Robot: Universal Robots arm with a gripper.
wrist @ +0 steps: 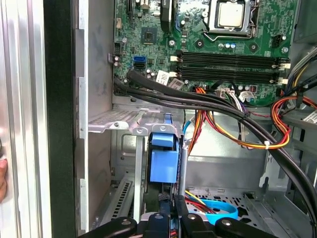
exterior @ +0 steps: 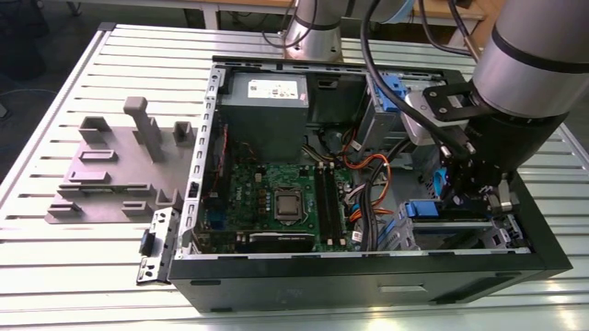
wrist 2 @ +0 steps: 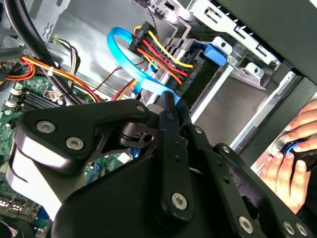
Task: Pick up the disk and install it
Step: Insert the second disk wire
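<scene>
Reaching down into the open black case (exterior: 368, 276), the gripper (exterior: 470, 196) is clenched on the disk (wrist: 164, 158), whose blue plastic frame stands edge-up at the drive bay. Beyond lie a green motherboard (exterior: 276, 200), a grey slotted fixture (exterior: 110, 172) and a ribbed metal table (exterior: 74, 269).

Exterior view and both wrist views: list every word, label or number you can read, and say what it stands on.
No text can be read in any view.
White sticker on the grey metal box: print too small to read.
Motherboard markings in the first wrist view: too small to read.
White cable tag: blurred.
</scene>
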